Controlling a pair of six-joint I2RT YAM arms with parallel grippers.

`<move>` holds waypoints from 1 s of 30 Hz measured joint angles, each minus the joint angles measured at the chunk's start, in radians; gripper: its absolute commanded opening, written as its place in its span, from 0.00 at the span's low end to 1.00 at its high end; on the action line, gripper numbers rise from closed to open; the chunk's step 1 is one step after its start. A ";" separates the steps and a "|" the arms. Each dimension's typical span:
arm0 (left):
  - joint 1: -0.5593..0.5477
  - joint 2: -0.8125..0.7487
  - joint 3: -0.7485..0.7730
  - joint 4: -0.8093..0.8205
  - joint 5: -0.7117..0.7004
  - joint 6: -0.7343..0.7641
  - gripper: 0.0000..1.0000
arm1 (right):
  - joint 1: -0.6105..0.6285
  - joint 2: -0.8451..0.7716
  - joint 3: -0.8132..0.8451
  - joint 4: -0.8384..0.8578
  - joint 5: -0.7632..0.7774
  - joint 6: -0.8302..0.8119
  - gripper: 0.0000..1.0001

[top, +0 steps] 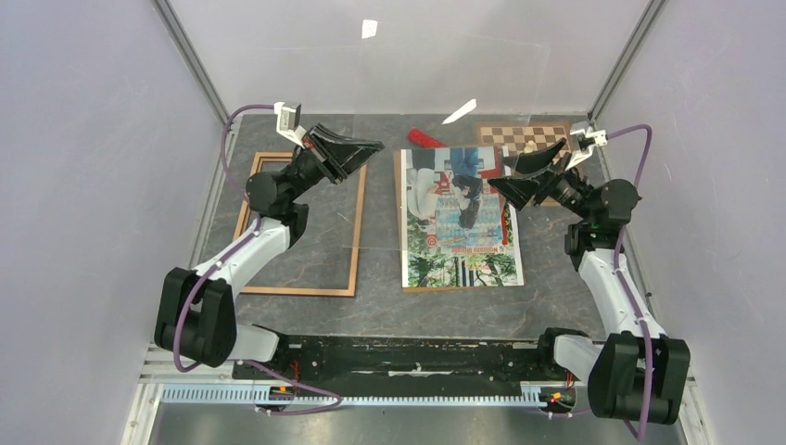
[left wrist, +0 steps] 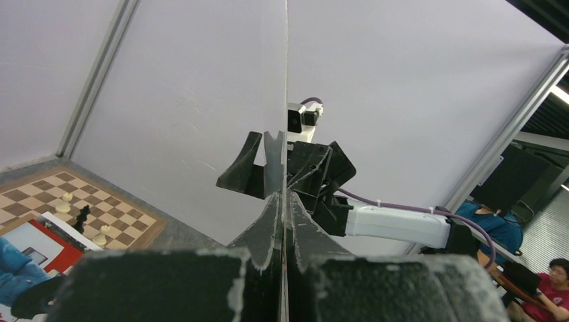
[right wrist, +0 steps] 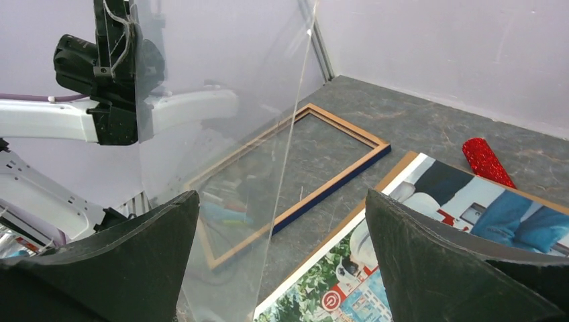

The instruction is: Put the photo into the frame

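Pinching a clear pane [right wrist: 221, 134] by one long edge, the left gripper [top: 357, 153] has its jaws shut tight on the sheet, and the pane stands upright on its edge in the air above the strip of counter [top: 371, 306] between the two flat pieces. Across from it, the right gripper [right wrist: 282, 201] has its jaws spread as wide as they go, the pane's far edge sitting in the gap and touching neither side. That looks like a set-up for a second grip, since a thin sheet this big would likely swing or flex from one hand alone. Down below, the frame [top: 298, 290] lies flat toward the left edge of the counter, wood face up, its opening bare and waiting. The photo [top: 459, 232] lies face up around the middle, resting on a brown backing panel [top: 399, 213] that peeks out along its left side, overlapping the chessboard [top: 528, 137] in the far right corner. My read is that the pane goes into the frame first, so the photo is parked close by, not yet touched.
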State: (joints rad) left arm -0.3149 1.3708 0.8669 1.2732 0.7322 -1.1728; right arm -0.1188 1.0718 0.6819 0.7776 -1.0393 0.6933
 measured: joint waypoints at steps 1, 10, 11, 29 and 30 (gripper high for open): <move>-0.004 0.000 0.000 0.004 0.004 -0.003 0.02 | 0.003 0.008 -0.001 0.023 0.000 0.013 0.95; -0.019 -0.002 -0.020 0.024 0.014 -0.011 0.02 | 0.019 0.106 -0.042 0.454 -0.038 0.296 0.80; -0.019 -0.002 -0.023 0.024 0.015 -0.011 0.02 | 0.021 0.109 -0.043 0.480 -0.040 0.315 0.77; -0.031 -0.002 -0.029 0.046 0.032 -0.012 0.02 | 0.039 0.106 -0.058 0.605 -0.066 0.396 0.39; -0.031 -0.002 -0.031 0.046 0.032 -0.012 0.02 | 0.039 0.103 -0.059 0.604 -0.068 0.394 0.37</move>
State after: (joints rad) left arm -0.3454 1.3693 0.8356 1.3190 0.7647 -1.1847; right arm -0.0803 1.1748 0.6231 1.3819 -1.1069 1.0874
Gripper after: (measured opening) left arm 0.033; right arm 0.417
